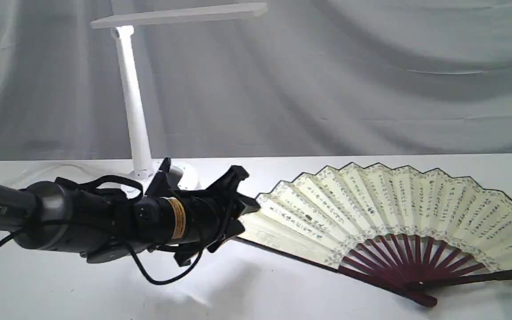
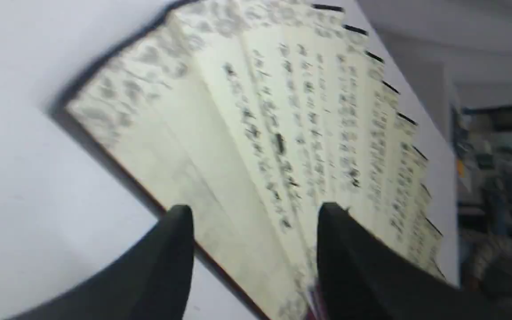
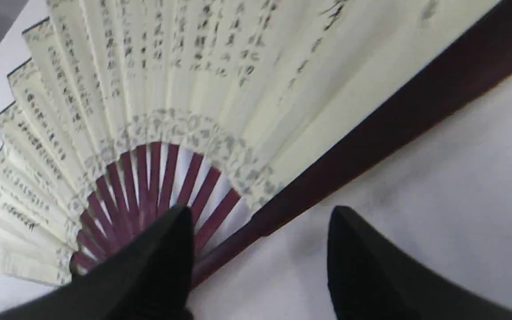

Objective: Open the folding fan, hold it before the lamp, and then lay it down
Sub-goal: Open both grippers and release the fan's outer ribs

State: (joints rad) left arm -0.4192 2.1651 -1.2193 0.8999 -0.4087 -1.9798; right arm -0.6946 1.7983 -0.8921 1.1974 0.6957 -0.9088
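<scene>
The folding fan [image 1: 385,213] lies spread open on the white table, cream pleats with dark script fanned out and maroon ribs [image 3: 149,186] meeting at the pivot near the front. My left gripper [image 1: 245,200] hovers at the fan's left guard edge, open, with the pleats [image 2: 256,133] showing blurred beyond its fingers. My right gripper [image 3: 260,213] is open just above the table by the right guard [image 3: 371,133], which it does not touch. The white lamp [image 1: 134,111] stands behind the left arm, its bar head [image 1: 180,15] reaching right.
A grey cloth backdrop [image 1: 349,80] hangs behind the table's far edge. The left arm [image 1: 60,218] and its cable stretch across the front left. Bare white tabletop [image 1: 260,284] lies in front of the fan.
</scene>
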